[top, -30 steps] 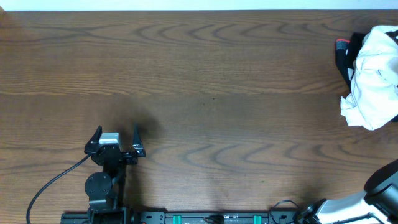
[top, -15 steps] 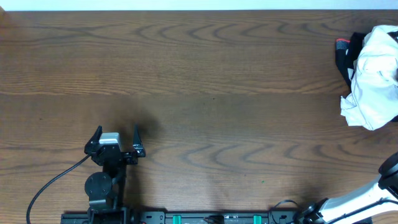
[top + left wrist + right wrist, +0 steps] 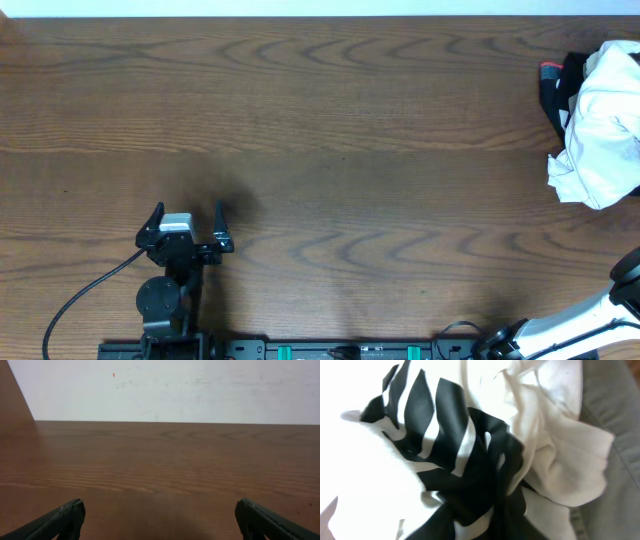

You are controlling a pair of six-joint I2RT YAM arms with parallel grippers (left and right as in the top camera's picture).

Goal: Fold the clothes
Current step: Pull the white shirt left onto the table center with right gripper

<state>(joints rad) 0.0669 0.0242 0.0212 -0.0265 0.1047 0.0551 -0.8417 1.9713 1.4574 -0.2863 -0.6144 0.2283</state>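
The clothes (image 3: 603,128) lie as a crumpled white heap at the table's far right edge, partly cut off by the overhead view. In the right wrist view the clothes (image 3: 445,460) fill the picture, white cloth with black stripes bunched toward the bottom middle. There the right gripper (image 3: 490,527) is closing on the cloth, and the cloth hides its fingers. From overhead only a piece of the right arm (image 3: 590,315) shows. The left gripper (image 3: 187,222) rests open near the front left, far from the clothes. Nothing is between its fingers (image 3: 65,517).
A black item with a red tip (image 3: 553,85) lies under the heap's left side. Grey fabric (image 3: 620,415) shows beside the white cloth in the right wrist view. A black cable (image 3: 80,295) runs from the left arm. A pale wall (image 3: 165,390) stands behind the table's far edge.
The right arm's visible part has shifted rightward, farther out of the overhead view. The top of the white heap has shifted slightly. The left arm has not moved.
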